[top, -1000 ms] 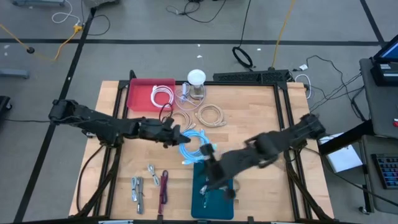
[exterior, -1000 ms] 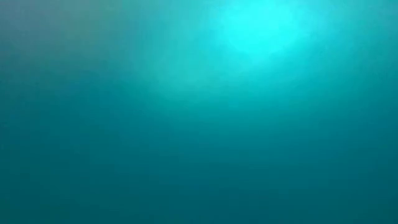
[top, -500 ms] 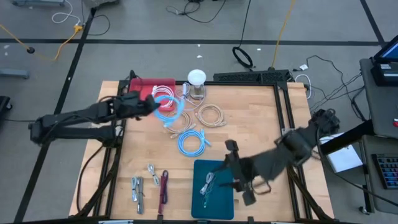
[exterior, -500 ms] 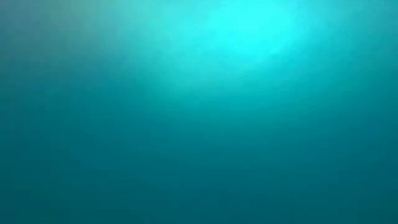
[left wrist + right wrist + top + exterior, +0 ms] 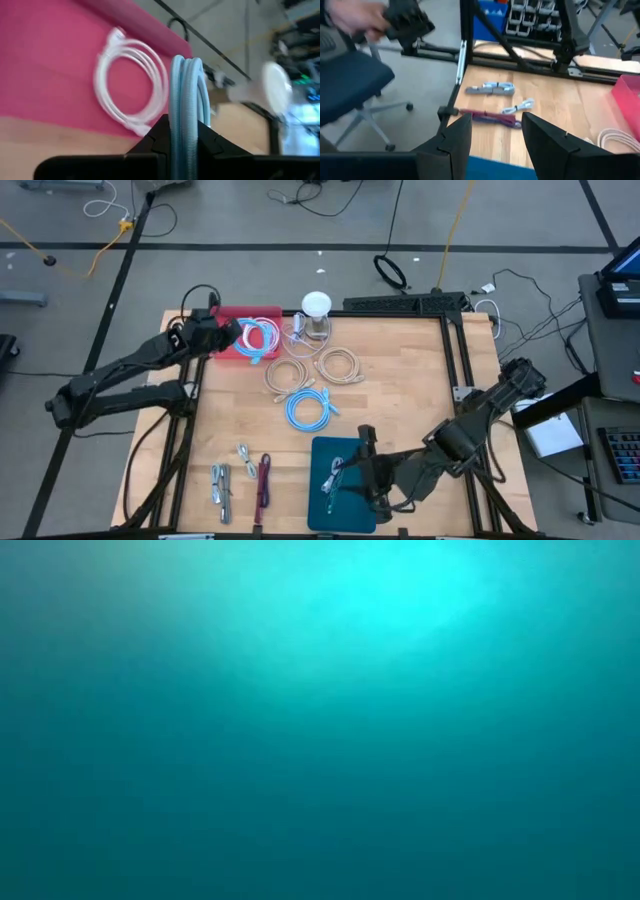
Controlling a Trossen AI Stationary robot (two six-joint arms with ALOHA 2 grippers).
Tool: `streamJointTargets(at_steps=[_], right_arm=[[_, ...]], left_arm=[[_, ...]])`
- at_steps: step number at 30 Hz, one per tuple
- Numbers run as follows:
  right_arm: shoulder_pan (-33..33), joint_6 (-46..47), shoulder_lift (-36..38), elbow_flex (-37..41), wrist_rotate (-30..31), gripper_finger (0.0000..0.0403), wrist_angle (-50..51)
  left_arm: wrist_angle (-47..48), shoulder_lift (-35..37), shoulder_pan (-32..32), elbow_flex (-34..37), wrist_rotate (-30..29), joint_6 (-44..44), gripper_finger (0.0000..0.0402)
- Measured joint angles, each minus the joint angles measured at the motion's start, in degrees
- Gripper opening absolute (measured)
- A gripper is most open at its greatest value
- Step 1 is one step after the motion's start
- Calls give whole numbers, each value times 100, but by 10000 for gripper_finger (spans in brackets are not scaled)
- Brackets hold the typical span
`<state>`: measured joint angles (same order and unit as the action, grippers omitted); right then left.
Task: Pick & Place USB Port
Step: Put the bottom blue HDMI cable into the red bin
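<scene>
**Blue cable held over the red tray**

A coiled light-blue USB cable point(image 5: 186, 95) is clamped in the left gripper point(image 5: 232, 337) above the red rectangular tray point(image 5: 222, 330), beside a white coiled cable point(image 5: 131, 89); the right gripper point(image 5: 492, 135) is spread apart over the teal mat point(image 5: 345, 505).

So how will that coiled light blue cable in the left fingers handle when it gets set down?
The coiled light blue cable probably stays bundled: its loops run together where the left gripper pinches them. It looks light and floppy, so it may sag or spring open on the red tray beside the white coiled cable.
</scene>
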<state>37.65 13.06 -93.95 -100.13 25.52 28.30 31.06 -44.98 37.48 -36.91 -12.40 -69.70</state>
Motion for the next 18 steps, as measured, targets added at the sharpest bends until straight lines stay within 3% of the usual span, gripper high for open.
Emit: streamJointTargets(at_steps=[5, 11, 14, 18], right_arm=[[1, 115, 400, 406, 272, 164, -545], [-4, 132, 940, 701, 956, 164, -590], [-4, 132, 1146, 782, 1189, 164, -579], [-3, 128, 1323, 826, 1369, 164, -582]], left_arm=[[-622, -632, 728, 0, 540, 480, 35], [-1878, -1592, 1493, 0, 1705, 1142, 34], [-1953, -1926, 1755, 0, 2165, 1502, 34], [-1955, -2134, 1985, 0, 2346, 1947, 34]])
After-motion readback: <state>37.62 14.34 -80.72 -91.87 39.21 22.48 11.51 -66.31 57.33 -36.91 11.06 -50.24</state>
